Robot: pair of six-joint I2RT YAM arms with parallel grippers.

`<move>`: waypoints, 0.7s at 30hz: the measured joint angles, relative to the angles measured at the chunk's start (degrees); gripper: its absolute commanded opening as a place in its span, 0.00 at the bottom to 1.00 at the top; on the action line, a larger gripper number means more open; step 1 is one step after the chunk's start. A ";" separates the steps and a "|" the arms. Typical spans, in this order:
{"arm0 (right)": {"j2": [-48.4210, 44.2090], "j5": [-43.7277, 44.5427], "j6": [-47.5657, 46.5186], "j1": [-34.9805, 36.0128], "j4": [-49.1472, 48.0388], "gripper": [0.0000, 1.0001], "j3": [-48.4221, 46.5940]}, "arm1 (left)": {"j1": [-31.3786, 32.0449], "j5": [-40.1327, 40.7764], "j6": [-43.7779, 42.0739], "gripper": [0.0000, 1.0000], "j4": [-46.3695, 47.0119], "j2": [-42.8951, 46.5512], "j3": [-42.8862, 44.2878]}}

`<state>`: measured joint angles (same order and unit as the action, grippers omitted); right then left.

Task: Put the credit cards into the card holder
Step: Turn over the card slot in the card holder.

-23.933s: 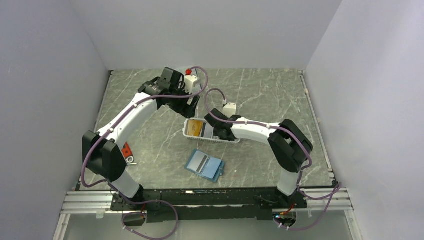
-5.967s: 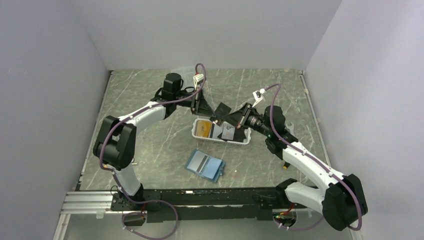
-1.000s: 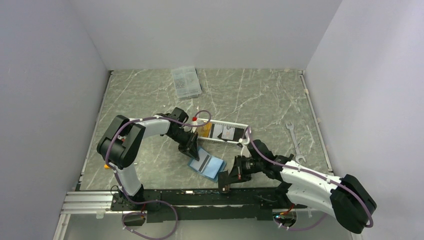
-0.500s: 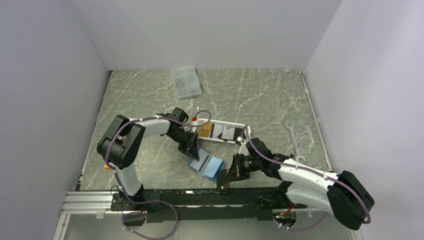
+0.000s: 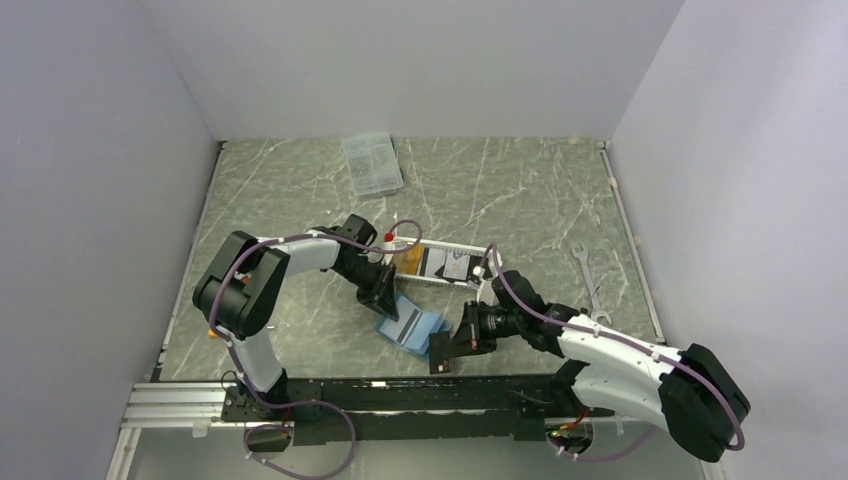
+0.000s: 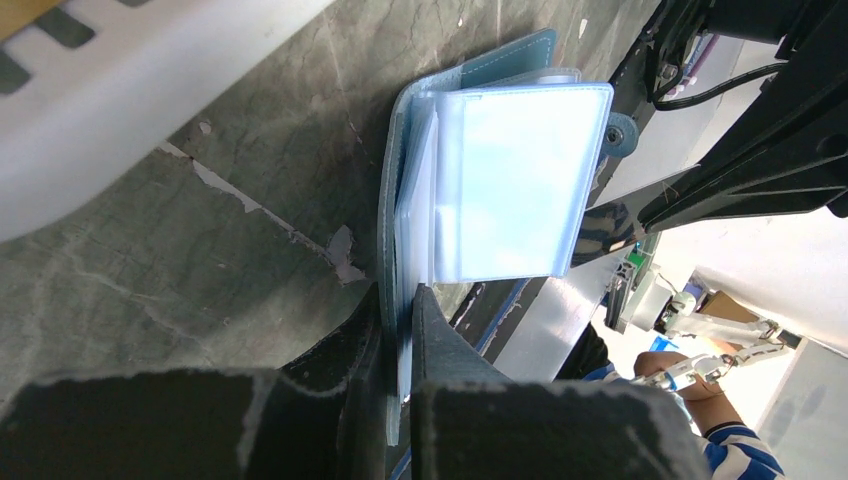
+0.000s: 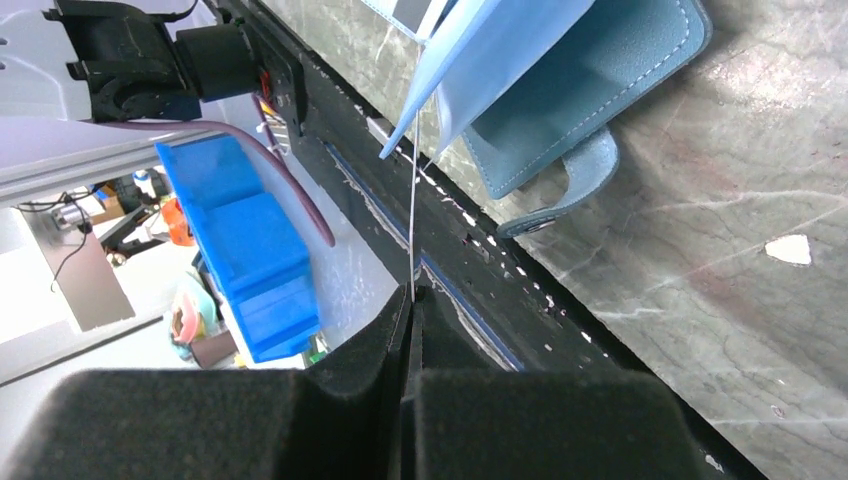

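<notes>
The teal-blue card holder (image 5: 412, 330) lies open on the table in front of the arms, its pale blue sleeves (image 6: 510, 170) fanned up. My left gripper (image 6: 400, 300) is shut on the holder's left edge, cover and sleeves pinched together. My right gripper (image 7: 412, 295) is shut on a thin dark credit card (image 7: 413, 215), seen edge-on, whose far edge reaches the open sleeves (image 7: 470, 70). From above, that gripper (image 5: 447, 348) sits just right of the holder. More credit cards (image 5: 447, 265) lie in the white basket.
The white slatted basket (image 5: 478, 284) stands just behind the holder, close to the left arm. A clear compartment box (image 5: 372, 163) is at the back left. A wrench (image 5: 588, 282) lies to the right. The black base rail (image 5: 400, 392) runs along the near edge.
The right gripper has carried the card toward the near side, closer to the card holder. The left gripper has closed on the holder's edge.
</notes>
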<state>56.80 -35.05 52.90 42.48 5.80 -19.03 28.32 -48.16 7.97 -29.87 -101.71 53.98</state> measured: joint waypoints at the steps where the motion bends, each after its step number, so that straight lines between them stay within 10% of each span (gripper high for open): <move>1: 0.15 0.02 -0.02 0.00 -0.13 0.00 -0.13 | 0.00 0.00 0.00 0.09 0.00 0.00 0.00; 21: 10.21 0.52 0.72 -0.04 -9.62 0.00 -3.15 | -0.07 0.24 -0.02 0.19 0.00 0.66 0.00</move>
<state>67.00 -34.52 53.63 42.44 -3.81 -22.17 28.25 -47.92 7.94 -29.87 -101.06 53.98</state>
